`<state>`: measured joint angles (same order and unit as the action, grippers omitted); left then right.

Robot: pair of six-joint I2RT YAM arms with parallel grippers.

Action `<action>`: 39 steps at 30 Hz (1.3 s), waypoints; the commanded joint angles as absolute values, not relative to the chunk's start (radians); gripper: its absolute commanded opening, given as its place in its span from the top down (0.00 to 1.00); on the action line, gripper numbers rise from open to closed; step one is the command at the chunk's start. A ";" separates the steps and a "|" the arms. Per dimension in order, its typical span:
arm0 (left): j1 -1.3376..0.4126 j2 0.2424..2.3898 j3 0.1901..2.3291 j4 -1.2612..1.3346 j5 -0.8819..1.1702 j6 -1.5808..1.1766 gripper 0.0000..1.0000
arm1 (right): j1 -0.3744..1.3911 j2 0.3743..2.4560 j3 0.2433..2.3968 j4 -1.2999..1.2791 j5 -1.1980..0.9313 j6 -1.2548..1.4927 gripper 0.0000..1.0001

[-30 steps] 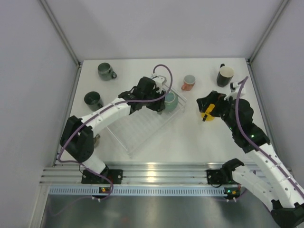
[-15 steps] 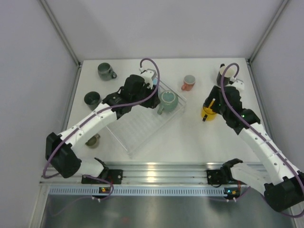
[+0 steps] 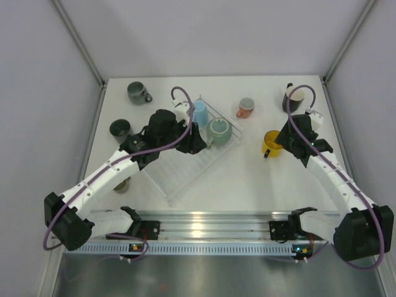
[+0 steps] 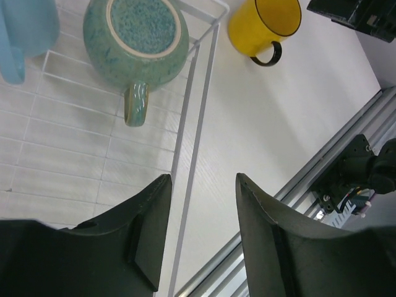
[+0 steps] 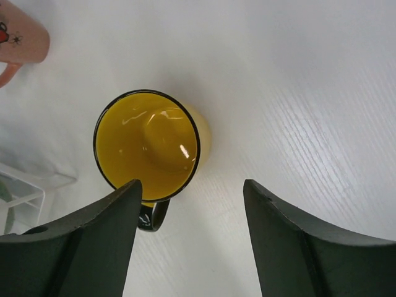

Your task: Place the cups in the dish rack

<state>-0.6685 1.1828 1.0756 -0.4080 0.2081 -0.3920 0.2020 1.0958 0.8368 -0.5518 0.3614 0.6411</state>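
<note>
My left gripper [image 4: 202, 185] gapes empty over rack [image 4: 74, 154]; wrist and top views show teal mug [image 4: 136, 37] inverted. Right gripper [image 5: 192, 189] gapes, empty, near yellow mug [image 5: 148, 145].

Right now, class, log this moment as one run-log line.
left gripper open over dish rack | right gripper open above yellow mug | racked: inverted teal mug, light blue mug

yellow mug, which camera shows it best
Right wrist: the yellow mug is large, seen straight down, upright and empty, handle showing. Left wrist has it smaller at the top edge, cropped; top external shows it only small.
</note>
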 commanded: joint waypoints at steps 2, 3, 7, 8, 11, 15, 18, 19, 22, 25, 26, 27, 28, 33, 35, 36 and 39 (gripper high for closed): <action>-0.666 1.163 1.036 -0.356 0.253 -0.420 0.49 | 0.175 1.166 0.834 -0.445 0.348 0.621 0.34; -0.666 1.163 1.032 -0.356 0.258 -0.423 0.49 | 0.172 1.178 0.836 -0.443 0.344 0.621 0.34; -0.666 1.152 1.025 -0.356 0.268 -0.426 0.49 | 0.166 1.227 0.818 -0.408 0.333 0.624 0.36; -0.666 1.141 1.025 -0.356 0.270 -0.428 0.48 | 0.166 1.247 0.809 -0.391 0.331 0.629 0.37; -0.666 1.124 1.026 -0.356 0.290 -0.437 0.48 | 0.161 1.288 0.792 -0.358 0.324 0.623 0.39; -0.666 1.105 1.032 -0.356 0.316 -0.451 0.48 | 0.150 1.336 0.779 -0.316 0.287 0.620 0.46; -0.664 1.098 1.043 -0.356 0.334 -0.454 0.48 | 0.146 1.356 0.765 -0.298 0.273 0.617 0.54; -0.664 1.094 1.046 -0.356 0.331 -0.454 0.48 | 0.146 1.361 0.764 -0.293 0.275 0.614 0.57; -0.664 1.085 1.051 -0.356 0.322 -0.463 0.48 | 0.143 1.358 0.759 -0.288 0.272 0.609 0.69; -0.664 1.089 1.075 -0.356 0.339 -0.482 0.48 | 0.143 1.344 0.759 -0.281 0.267 0.585 0.86; -0.664 1.092 1.080 -0.356 0.345 -0.483 0.48 | 0.143 1.339 0.759 -0.276 0.258 0.575 0.91; -0.664 1.095 1.086 -0.356 0.354 -0.492 0.48 | 0.144 1.335 0.759 -0.278 0.244 0.571 1.00; -0.664 1.098 1.094 -0.356 0.354 -0.497 0.48 | 0.144 1.324 0.762 -0.281 0.241 0.568 1.00; -0.664 1.123 1.121 -0.353 0.385 -0.525 0.48 | 0.140 1.238 0.781 -0.301 0.201 0.561 1.00; -0.664 1.126 1.126 -0.331 0.420 -0.541 0.48 | 0.137 1.172 0.795 -0.305 0.180 0.568 1.00; -0.664 1.124 1.124 -0.318 0.431 -0.557 0.48 | 0.135 1.149 0.799 -0.308 0.152 0.569 1.00; -0.664 1.120 1.117 -0.269 0.469 -0.581 0.47 | 0.132 1.049 0.813 -0.308 0.073 0.589 1.00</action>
